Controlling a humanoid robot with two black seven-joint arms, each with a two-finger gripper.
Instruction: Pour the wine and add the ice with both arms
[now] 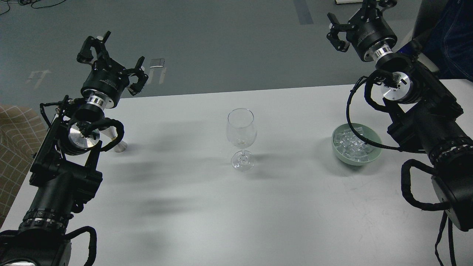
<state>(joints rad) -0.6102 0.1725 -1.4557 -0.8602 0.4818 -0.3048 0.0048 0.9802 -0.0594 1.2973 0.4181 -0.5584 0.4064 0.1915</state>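
Centrally, wine glass: upright on the white table, clear, stemmed, foot flat on the surface; nothing touching it, open table on every side.
Wine: cannot tell; no liquid plainly visible in the glass bowl, only a faint speck near its bottom.
Ice: heap of clear cubes inside the pale green bowl, right of the glass and well apart from it.
Obstruction at the bowl: black cable loop of the right arm crossing over the bowl's right rim in this view; arm body just beside the bowl.
Left gripper: raised beyond the far-left table edge, fingers spread apart, holding nothing.
Right gripper: raised above the far-right corner, beyond the bowl, fingers spread, holding nothing.
Left arm: over the left table edge, partly hiding a small pale object standing on the table behind its wrist; kind of object not clear.
Surroundings: grey floor past the table with pale markings; checked fabric at far left; dark blue shape at top right.
Shadows: soft dark smears on the table left of the glass.
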